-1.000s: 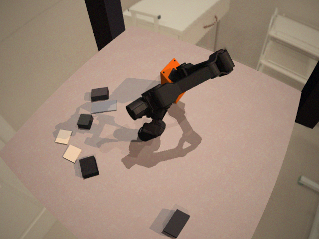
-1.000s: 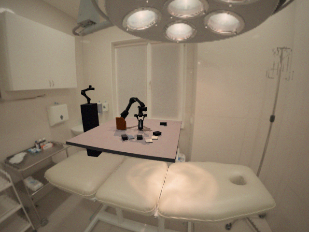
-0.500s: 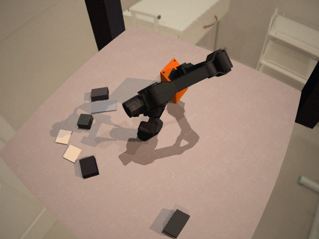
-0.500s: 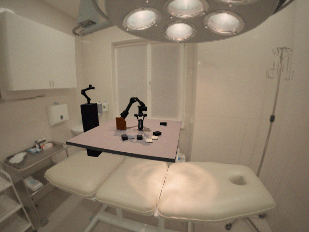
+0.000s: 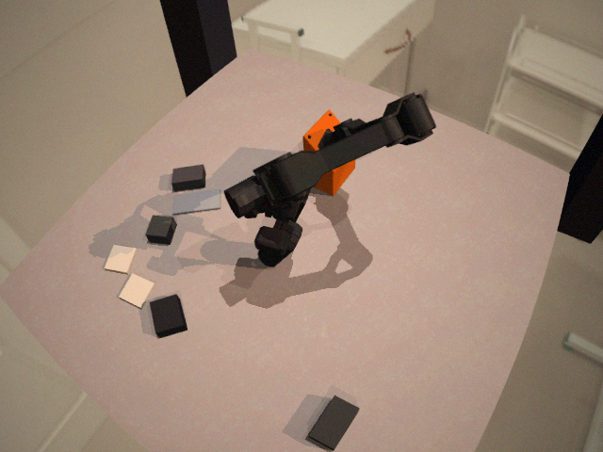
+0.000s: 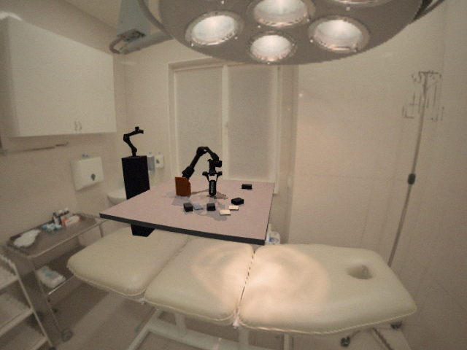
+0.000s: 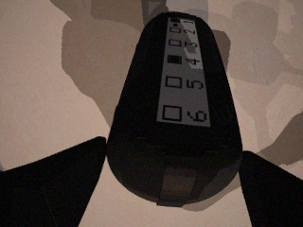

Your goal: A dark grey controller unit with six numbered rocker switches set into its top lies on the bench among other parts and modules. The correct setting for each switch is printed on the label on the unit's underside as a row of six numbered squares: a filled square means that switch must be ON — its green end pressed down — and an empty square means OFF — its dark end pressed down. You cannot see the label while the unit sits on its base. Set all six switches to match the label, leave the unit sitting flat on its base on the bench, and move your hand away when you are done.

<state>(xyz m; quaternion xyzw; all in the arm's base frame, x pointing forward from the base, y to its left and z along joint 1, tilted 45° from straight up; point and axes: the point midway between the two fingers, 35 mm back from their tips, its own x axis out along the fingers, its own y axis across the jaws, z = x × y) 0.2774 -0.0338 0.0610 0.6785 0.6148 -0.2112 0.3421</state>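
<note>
The gripper (image 7: pixel 173 170) has the controller unit (image 7: pixel 173 113) clamped between its jaws and raised off the bench (image 5: pixel 389 292), underside turned toward the wrist camera; in the top view the arm hides the unit almost wholly, and in the exterior view it hangs as a dark upright shape beneath the wrist.

The label (image 7: pixel 184 72) is in view: squares 6 and 5 are empty, 4 is filled, 3 looks empty; 2 and 1 sit at the far, foreshortened end — 1 seems dark, but I cannot tell for certain.

Risks from here, as I judge them:

- Misreading squares 1 and 2; the steep viewing angle squeezes them together, and a wrong reading puts those switches in the wrong state.
- Slippage; the unit appears to be held near 1 end only, with its long body hanging beyond the fingers, so a quick wrist turn could let it pivot or drop.
- A bad landing; if it comes down tilted or label-up, it will not sit flat on its base.
- Collision on the way down; the small dark blocks (image 5: pixel 160 229) and pale tiles (image 5: pixel 136 289) lie near, so a careless placement could rest the unit on one of them — or knock it.
- Rockers nudged by the fingers while turning the unit over.
</note>
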